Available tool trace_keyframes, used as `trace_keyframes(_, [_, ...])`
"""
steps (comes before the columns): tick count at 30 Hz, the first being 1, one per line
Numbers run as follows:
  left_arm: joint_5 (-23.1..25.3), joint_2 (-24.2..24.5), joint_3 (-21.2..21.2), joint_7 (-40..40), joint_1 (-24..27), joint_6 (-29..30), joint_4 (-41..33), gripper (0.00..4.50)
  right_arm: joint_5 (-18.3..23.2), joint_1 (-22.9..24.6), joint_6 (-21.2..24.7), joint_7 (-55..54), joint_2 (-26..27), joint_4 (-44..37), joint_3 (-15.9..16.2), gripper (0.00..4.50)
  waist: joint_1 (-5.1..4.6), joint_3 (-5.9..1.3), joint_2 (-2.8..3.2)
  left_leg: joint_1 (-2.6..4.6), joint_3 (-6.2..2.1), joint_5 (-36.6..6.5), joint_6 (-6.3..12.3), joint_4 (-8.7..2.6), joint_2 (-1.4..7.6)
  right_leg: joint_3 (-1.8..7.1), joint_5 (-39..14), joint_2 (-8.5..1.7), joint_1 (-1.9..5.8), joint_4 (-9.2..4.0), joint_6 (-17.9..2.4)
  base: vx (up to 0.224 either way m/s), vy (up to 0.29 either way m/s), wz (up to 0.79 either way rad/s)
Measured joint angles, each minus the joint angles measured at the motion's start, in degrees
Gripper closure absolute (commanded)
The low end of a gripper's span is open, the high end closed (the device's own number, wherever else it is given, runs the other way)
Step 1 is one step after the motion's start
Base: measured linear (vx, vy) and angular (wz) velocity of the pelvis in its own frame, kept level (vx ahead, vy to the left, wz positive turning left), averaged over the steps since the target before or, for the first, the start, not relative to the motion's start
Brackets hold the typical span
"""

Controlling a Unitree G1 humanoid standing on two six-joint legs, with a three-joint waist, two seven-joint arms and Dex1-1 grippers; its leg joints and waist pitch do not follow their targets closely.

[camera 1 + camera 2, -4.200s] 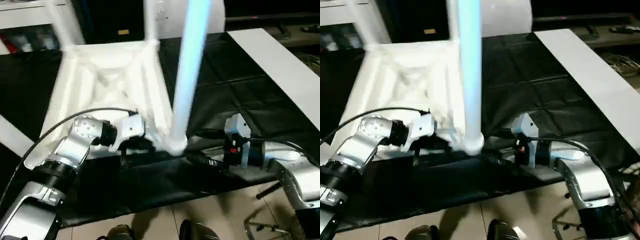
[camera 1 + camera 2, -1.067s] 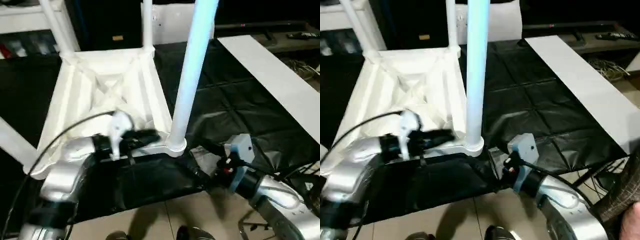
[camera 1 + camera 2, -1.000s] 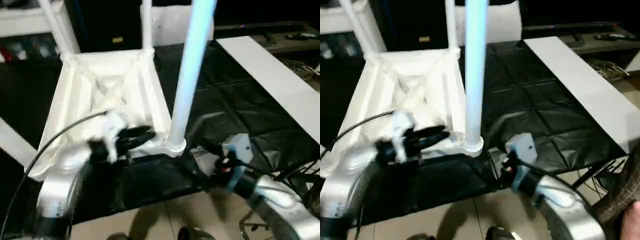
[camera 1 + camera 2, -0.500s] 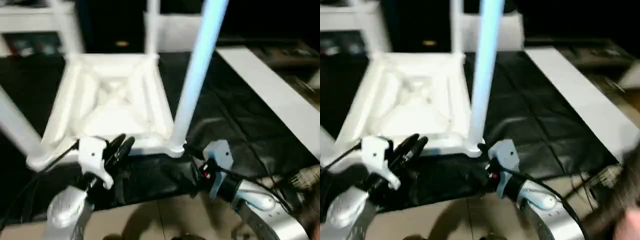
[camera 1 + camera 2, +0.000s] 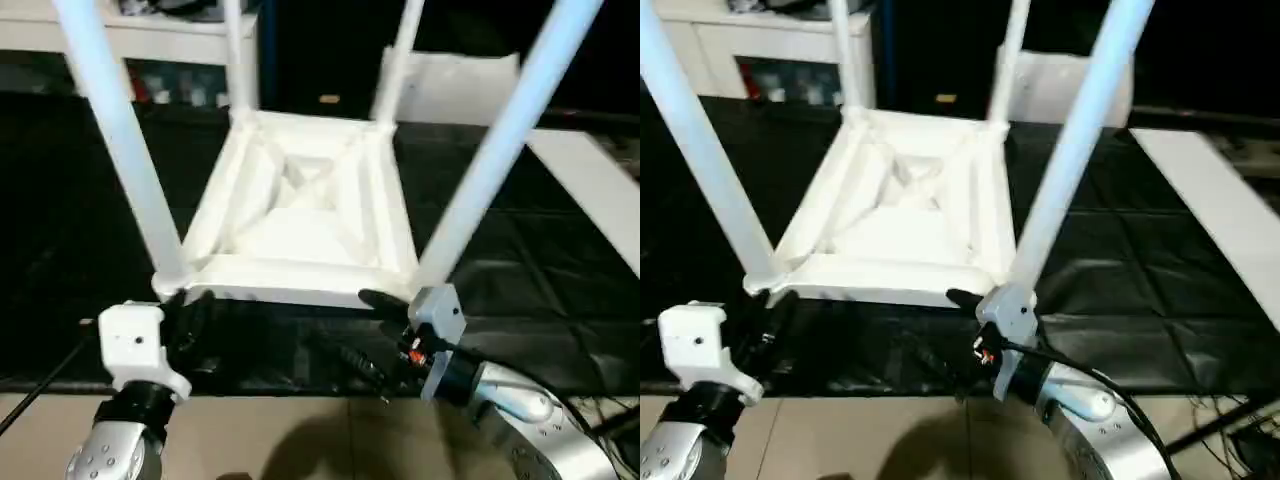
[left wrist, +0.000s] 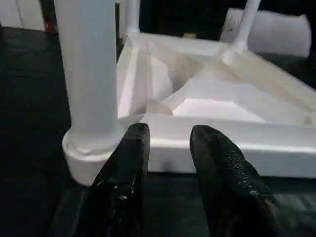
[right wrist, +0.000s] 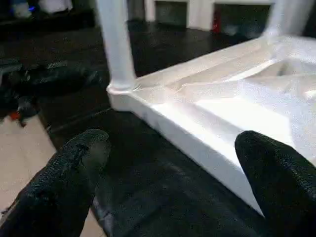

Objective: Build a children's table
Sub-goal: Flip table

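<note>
Left gripper [image 6: 168,136] now off the tabletop [image 5: 300,215], fingers narrowly apart, empty; right gripper [image 7: 173,163] fingers wide, empty; four legs [image 5: 110,130] socketed upright.

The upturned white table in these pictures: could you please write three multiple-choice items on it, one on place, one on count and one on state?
1. Where does the white ribbed plastic tabletop lie?
A. on the black sheet
B. on the tiled floor
C. inside a cabinet

2. How many white tapered tube legs stand in its corner sockets?
A. two
B. three
C. four

3. How is the right claw?
A. shut on a leg
B. open and empty
C. shut on the rim

Key:
1 A, black sheet shows all around the tabletop.
2 C, one leg rises from each corner.
3 B, its fingers stand wide apart with nothing between.
</note>
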Motion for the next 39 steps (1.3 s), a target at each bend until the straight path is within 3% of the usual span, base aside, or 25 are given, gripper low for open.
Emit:
trace_keyframes(3, [0.69,-0.62,1.37,2.45,1.01,-0.38,-0.01,2.58,-0.08,-2.3,-0.28,-2.33,1.09,2.09,-2.17,0.0,-1.01,0.28,-0.46,-0.01,0.01,0.1,-0.17,-0.51,0.01,-0.01,-0.05,0.02,-0.34,0.0,0.13,0.0,0.0,0.0])
trace_keyframes(5, [1.04,-0.69,2.53,3.61,0.51,-0.41,0.03,2.26,-0.11,-4.35,-0.32,-3.64,1.28,3.19,-3.73,0.0,-1.24,0.35,-0.68,0.01,0.05,0.12,-0.21,-0.98,0.01,-0.01,-0.06,0.04,-0.44,-0.04,0.14,0.0,0.0,0.0])
trace_keyframes(10, [0.7,2.02,5.98,4.24,-4.03,-0.43,1.84,2.08,-0.2,-8.87,-0.95,-6.43,2.1,7.41,-6.6,0.0,-1.11,0.47,-0.61,-0.11,0.05,0.27,-0.44,-1.59,0.04,-0.07,-0.05,0.09,-0.73,0.05,0.15,0.0,0.0,0.0])
trace_keyframes(11, [-0.01,3.2,6.08,3.8,-5.21,-0.42,2.64,1.82,-0.23,-10.29,-1.63,-6.7,2.0,9.32,-7.22,0.0,-1.04,0.51,-0.52,-0.19,0.05,0.29,-0.48,-1.67,0.05,-0.07,-0.01,0.09,-0.83,0.11,0.18,0.0,0.0,0.0])
trace_keyframes(19, [-1.26,6.86,5.81,0.48,-11.43,1.02,8.78,1.38,-1.18,-13.09,-3.39,-8.84,1.67,13.75,-10.46,0.0,-0.19,0.47,-0.7,-0.47,0.2,1.45,-1.11,-2.12,0.27,-0.04,1.38,0.14,-1.21,0.16,0.45,0.0,0.0,0.0])
trace_keyframes(24, [-2.2,9.13,5.94,-0.71,-16.85,1.79,14.11,1.34,-0.8,-10.92,-2.96,-7.37,2.16,11.87,-7.08,0.0,0.39,0.42,-0.6,-0.71,0.28,1.94,-1.37,-2.41,0.94,-0.06,1.53,0.79,-1.5,0.06,0.37,0.033,-0.01,-0.02])
trace_keyframes(28, [-2.05,9.94,6.32,-0.19,-20.81,1.14,18.7,1.34,-0.72,-8.59,-1.14,-5.98,2.44,9.13,-1.47,0.0,0.71,0.42,-0.57,-1.19,0.29,2.26,-1.24,-2.62,1.07,-0.09,1.47,0.94,-2.1,0.16,0.29,0.0,0.0,0.0])
trace_keyframes(33, [-2.22,10.09,7.24,-0.1,-23.44,0.2,22.52,1.7,-1.63,-6.47,-0.09,-4.31,1.32,7.37,2.84,0.0,0.65,0.44,-0.58,-1.14,0.43,2.21,-1.57,-2.72,1.1,-0.06,1.59,0.94,-2.14,0.13,0.08,0.0,0.0,0.0])
trace_keyframes(36, [-2.2,10.55,7.23,0.25,-24.22,0.1,23.62,2.07,-2.51,-6.04,-0.07,-4.25,1.32,7.4,4.47,0.0,0.55,0.48,-0.54,-1.1,0.51,2.3,-1.6,-2.73,1.11,-0.02,1.68,0.93,-2.15,0.11,-0.05,0.0,0.0,0.0])
trace_keyframes(39, [-2.2,10.62,7.22,0.6,-24.3,0.08,23.78,2.13,-2.43,-6.04,0.8,-4.26,1.31,7.17,4.59,0.0,0.55,0.49,-0.53,-1.11,0.51,2.3,-1.6,-2.74,1.11,-0.01,1.61,0.93,-2.16,0.09,0.07,0.0,0.0,0.0])
